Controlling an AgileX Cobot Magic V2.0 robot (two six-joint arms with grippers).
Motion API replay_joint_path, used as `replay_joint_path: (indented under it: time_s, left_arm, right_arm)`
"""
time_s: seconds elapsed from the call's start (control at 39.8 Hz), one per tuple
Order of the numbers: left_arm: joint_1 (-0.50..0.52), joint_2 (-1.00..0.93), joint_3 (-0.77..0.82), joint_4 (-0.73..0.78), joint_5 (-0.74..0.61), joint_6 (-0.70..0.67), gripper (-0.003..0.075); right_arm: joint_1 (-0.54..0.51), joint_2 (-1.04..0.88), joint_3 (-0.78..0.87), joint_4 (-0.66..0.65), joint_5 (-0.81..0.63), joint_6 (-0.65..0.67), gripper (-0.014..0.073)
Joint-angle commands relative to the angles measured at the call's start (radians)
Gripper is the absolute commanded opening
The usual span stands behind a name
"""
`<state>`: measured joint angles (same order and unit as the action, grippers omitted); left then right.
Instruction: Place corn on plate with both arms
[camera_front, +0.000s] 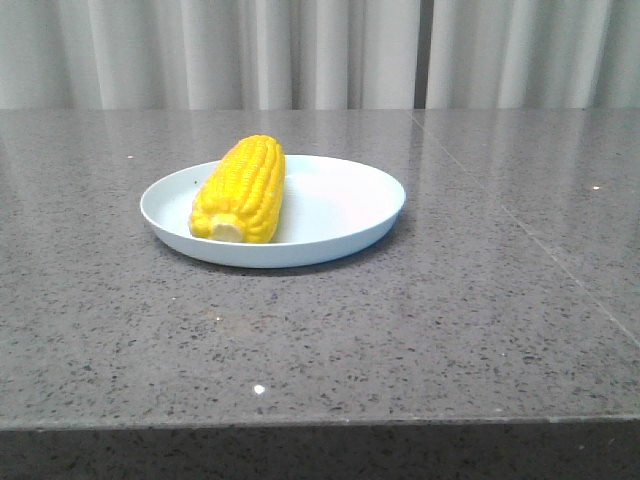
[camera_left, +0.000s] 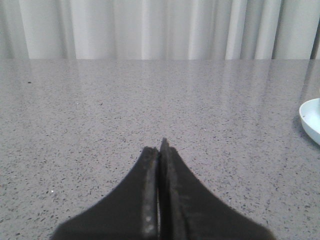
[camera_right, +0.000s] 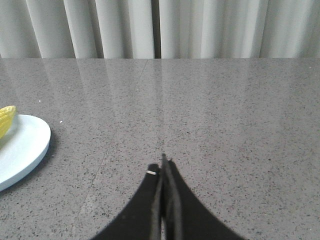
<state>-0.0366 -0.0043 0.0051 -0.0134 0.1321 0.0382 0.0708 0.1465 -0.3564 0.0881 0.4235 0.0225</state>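
Note:
The yellow corn (camera_front: 241, 189) lies on the left half of the pale blue plate (camera_front: 340, 210), its cream stub end pointing toward the camera. No arm shows in the front view. My left gripper (camera_left: 159, 148) is shut and empty, high over bare table, with the plate's rim (camera_left: 311, 120) far off to one side. My right gripper (camera_right: 163, 165) is shut and empty over bare table. The plate (camera_right: 22, 147) and the tip of the corn (camera_right: 7, 119) show at the edge of the right wrist view.
The grey speckled stone table (camera_front: 420, 330) has a front edge near the bottom of the front view and a seam line running along its right part. Pale curtains (camera_front: 320, 50) hang behind the table's far edge.

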Motion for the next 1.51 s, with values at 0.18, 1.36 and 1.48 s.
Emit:
replay_joint_path:
  time_s: [0.18,1.36,1.48]
  left_arm:
    - [0.001,-0.023,0.003,-0.01,-0.089,-0.011,-0.002]
    - [0.001,-0.021,0.003,-0.01,-0.089,-0.011,-0.002]
    - [0.001,-0.021,0.003,-0.01,-0.089,-0.011,-0.002]
  right_arm:
    - [-0.007,0.011,-0.026,0.0,-0.083,-0.008,-0.0121]
    - [-0.009,-0.174,0.378,-0.028,-0.294,-0.008,-0.0121]
    - [-0.009,-0.174,0.378,-0.028,-0.294,-0.008,-0.0121]
